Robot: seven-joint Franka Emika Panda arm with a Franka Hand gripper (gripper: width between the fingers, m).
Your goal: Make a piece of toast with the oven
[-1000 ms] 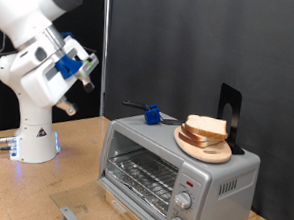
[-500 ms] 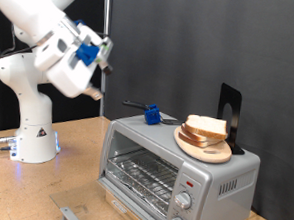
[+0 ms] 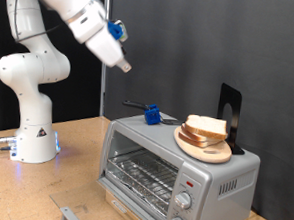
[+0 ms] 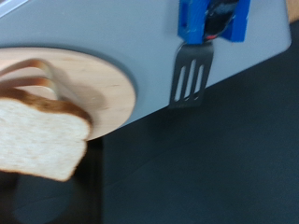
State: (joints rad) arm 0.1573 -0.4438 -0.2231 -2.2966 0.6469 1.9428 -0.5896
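The oven point(image 3: 218, 179) is a silver-grey box at the exterior view's lower right, with its wire rack point(image 3: 143, 175) showing in front and two knobs point(image 3: 184, 201) beside it. On its top lies a round wooden plate point(image 3: 207, 150) carrying three slices of pale bread, the piece of toast point(image 3: 207, 127) among them. My gripper point(image 3: 123, 64) hangs high in the air, left of the oven, pointing down towards its top and holding nothing that shows. The wrist view looks down on the toast point(image 4: 37, 135) and plate point(image 4: 98, 84); no fingers appear there.
A spatula point(image 3: 137, 105) with a blue handle block point(image 3: 152, 114) lies on the oven top's far left, also in the wrist view point(image 4: 192, 79). A black stand point(image 3: 230, 115) rises behind the plate. The robot base point(image 3: 31, 123) stands on the wooden table point(image 3: 63, 180).
The arm has swung up and towards the exterior view's right, carrying the gripper from beside the base to above the oven's left end.
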